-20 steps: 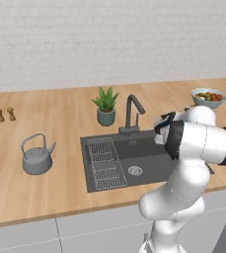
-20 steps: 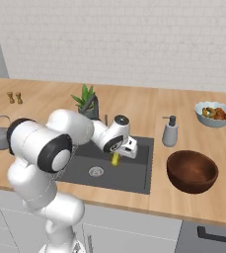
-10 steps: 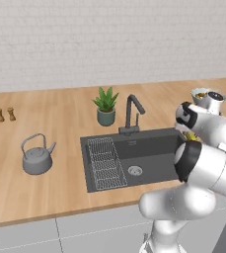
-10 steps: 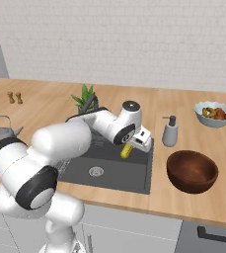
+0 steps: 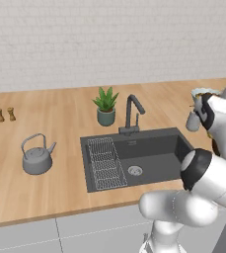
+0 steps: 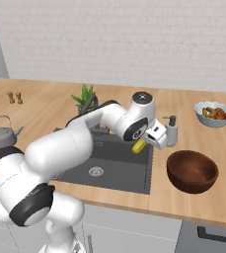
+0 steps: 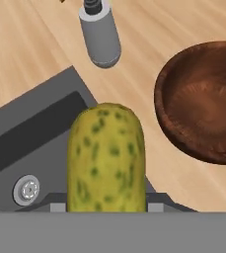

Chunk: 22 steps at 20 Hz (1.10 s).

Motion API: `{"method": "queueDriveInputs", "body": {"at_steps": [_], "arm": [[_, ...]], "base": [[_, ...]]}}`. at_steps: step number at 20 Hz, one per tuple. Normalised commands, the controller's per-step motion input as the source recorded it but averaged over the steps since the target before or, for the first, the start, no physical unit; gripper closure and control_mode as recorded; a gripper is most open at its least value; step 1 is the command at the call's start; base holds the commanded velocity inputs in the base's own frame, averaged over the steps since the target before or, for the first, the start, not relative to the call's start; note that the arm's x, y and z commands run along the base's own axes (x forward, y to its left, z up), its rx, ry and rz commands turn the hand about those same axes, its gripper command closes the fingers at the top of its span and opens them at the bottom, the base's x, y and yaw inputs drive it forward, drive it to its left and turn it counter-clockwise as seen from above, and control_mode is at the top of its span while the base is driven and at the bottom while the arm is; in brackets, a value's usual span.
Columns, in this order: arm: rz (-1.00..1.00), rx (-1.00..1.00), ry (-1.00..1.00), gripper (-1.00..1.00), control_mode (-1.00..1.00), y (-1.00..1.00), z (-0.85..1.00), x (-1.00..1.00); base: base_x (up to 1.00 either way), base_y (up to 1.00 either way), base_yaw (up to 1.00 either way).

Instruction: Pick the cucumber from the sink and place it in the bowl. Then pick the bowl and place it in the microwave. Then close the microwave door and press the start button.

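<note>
A sink [image 5: 149, 158] is set into the counter [image 5: 60, 128], with a wire rack [image 5: 106, 163] in its left part. A faucet [image 5: 131, 113] and a potted plant [image 5: 105, 106] stand behind it, and a kettle [image 5: 35, 155] to its left. A soap dispenser [image 6: 171, 131] stands at its right rim. The bowl [image 6: 192, 171] sits right of the sink. The pincer [image 6: 151, 141] holds the cucumber [image 6: 139, 146] above the sink's right edge, left of the bowl.
</note>
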Motion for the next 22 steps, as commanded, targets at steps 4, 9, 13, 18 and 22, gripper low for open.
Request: {"method": "queueDriveInputs", "body": {"at_steps": [4,9,13,18,22], "arm": [[-0.20,0.00,0.00,1.00,-1.00,-0.48,0.09,-0.10],[-0.23,0.00,0.00,1.00,-1.00,-0.54,0.00,-0.05],[-0.27,0.06,0.00,1.00,-1.00,-0.69,0.00,-0.18],[-0.30,0.07,0.00,1.00,-1.00,-0.63,-0.04,-0.20],[-0.25,0.07,0.00,1.00,-1.00,-0.34,-0.20,0.00]], "base": [[0.00,0.00,0.00],[0.00,0.00,0.00],[0.00,0.00,0.00],[0.00,0.00,0.00],[0.00,0.00,0.00]]}}
